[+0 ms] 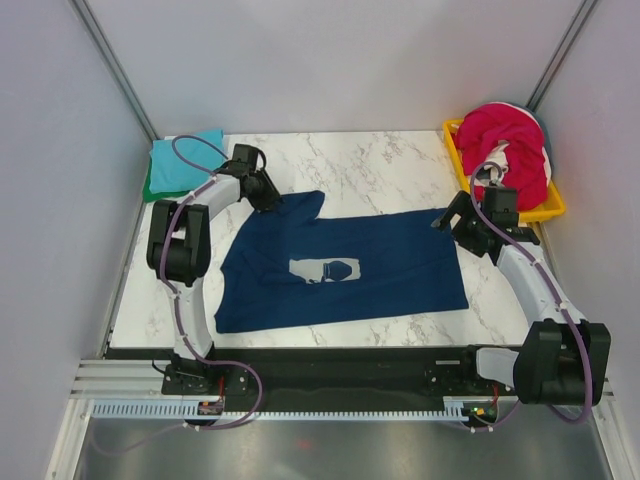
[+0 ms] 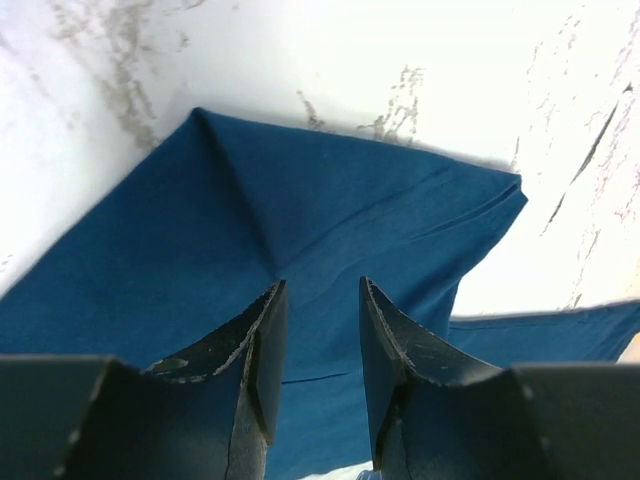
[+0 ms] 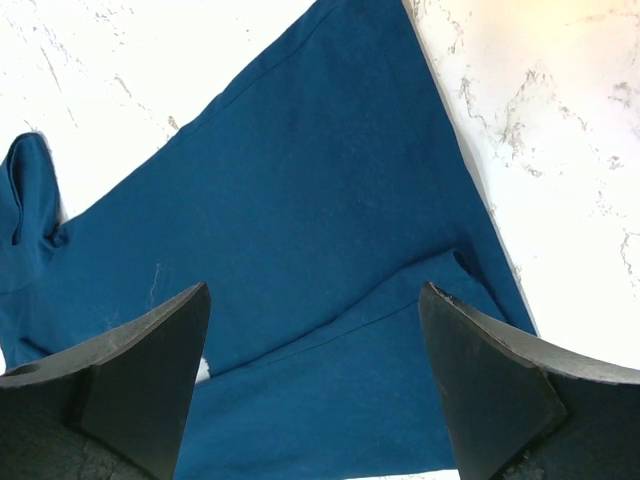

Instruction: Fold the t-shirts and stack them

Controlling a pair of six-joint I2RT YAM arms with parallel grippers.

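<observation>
Where the two arms rise from the near edge of the worktop (image 1: 380,165), the navy blue t-shirt (image 1: 340,270) lies spread flat just beyond them, its small pale chest print (image 1: 327,270) facing up near the middle of the cloth. Farther out, the left end effector (image 1: 268,192) sits low over the shirt's far left sleeve; in its wrist view the fingers (image 2: 262,340) stand only a narrow gap apart, blue cloth showing between them, and a crease runs up to their tips. On the other side, the right end effector (image 1: 455,220) hangs over the shirt's far right corner with its fingers (image 3: 150,370) spread wide, nothing between them but the cloth below. Beyond these, a folded teal t-shirt (image 1: 185,150) rests in the far left corner, and the yellow tray (image 1: 455,130) in the far right corner holds a heaped magenta-red t-shirt (image 1: 500,125) with a white t-shirt (image 1: 525,160) bunched against it.
</observation>
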